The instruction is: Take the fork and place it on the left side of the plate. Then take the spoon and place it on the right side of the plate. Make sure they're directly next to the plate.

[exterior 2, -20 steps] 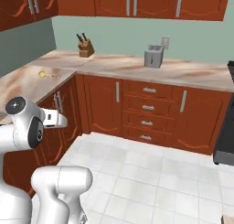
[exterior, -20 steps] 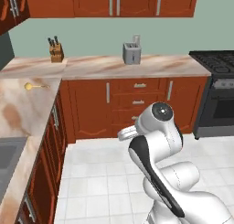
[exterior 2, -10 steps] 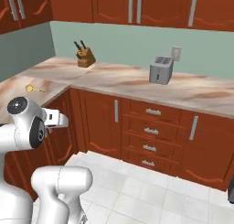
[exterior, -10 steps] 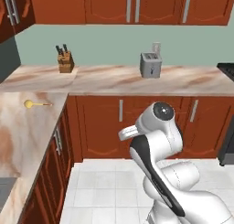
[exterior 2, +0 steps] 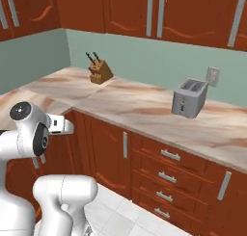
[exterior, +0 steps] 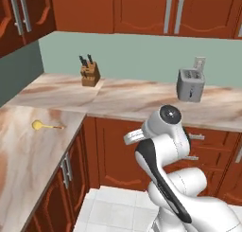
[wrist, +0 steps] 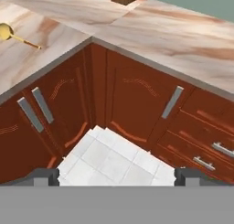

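Note:
The spoon [exterior: 37, 126], with a round yellow bowl and a thin golden handle, lies alone on the left leg of the marble counter [exterior: 28, 155]. In the hand view the spoon [wrist: 5, 31] sits at the upper left, far from my gripper [wrist: 116, 177]. The gripper hangs open over the tiled floor in front of the corner cabinets, its fingertips [wrist: 45, 176] wide apart with nothing between them. My arm is folded close to the base. The fork and the plate are out of view.
A knife block [exterior: 90, 74] stands at the back of the counter corner and a steel toaster [exterior: 190, 84] further right by the wall. Wooden cabinet doors and drawers [wrist: 137, 104] run under the L-shaped counter. White tiled floor [wrist: 109, 159] lies below the hand.
The whole picture has shifted: the base has driven closer to the counter corner and turned left, so the stove has left the view. The arm keeps its folded pose.

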Controlling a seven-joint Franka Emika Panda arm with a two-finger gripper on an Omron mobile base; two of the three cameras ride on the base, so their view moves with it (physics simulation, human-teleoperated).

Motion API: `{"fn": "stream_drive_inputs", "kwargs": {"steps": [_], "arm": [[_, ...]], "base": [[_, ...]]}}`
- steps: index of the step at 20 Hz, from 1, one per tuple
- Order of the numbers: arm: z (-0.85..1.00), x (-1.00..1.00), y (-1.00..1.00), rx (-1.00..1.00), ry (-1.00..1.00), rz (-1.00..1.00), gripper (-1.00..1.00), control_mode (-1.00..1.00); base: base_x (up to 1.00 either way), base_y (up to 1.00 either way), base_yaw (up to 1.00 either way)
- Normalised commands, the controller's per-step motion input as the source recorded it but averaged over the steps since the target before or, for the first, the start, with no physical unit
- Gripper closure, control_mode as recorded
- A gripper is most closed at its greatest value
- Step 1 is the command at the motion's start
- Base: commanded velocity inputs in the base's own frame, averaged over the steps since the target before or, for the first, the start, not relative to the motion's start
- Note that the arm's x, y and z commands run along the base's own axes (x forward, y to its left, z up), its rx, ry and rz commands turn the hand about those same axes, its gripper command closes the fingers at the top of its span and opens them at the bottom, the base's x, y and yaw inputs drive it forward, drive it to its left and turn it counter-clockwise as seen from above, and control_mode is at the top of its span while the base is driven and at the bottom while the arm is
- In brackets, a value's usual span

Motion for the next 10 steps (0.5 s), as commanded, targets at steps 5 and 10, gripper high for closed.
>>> {"fn": "stream_drive_inputs", "kwargs": {"steps": [5,10], "arm": [[0.00,0.00,0.00,0.00,0.00,0.00,-1.00,1.00],[0.00,0.00,0.00,0.00,0.00,0.00,-1.00,1.00]], "base": [[1.00,-0.03,0.43],[0.99,0.00,0.43]]}}
